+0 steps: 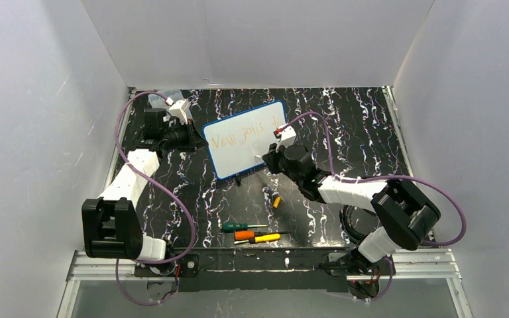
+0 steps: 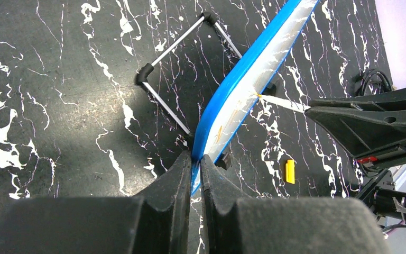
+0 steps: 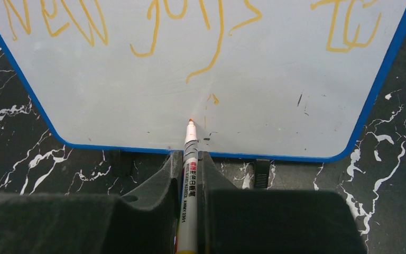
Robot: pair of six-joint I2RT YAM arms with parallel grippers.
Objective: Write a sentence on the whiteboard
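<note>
I am in the middle of the writing step: the first line of the sentence (image 1: pixel 242 136), thin orange letters reading about "New joys to", is showing on the whiteboard (image 1: pixel 238 159), and under it only a small orange mark is beginning. The whiteboard is standing tilted on its wire stand (image 2: pixel 177 42) at the far middle of the black marbled table (image 2: pixel 58 106). My left gripper (image 2: pixel 196 159) is pinching the board's left edge, closed on the rounded blue frame (image 2: pixel 227 100). My right gripper (image 3: pixel 190 159) is clamping a slim white marker (image 3: pixel 190 140), whose orange tip seems to be touching the glossy surface low down. For the next strokes I am planning light, even pressure, because the smooth, thin board may be tipping back.
</note>
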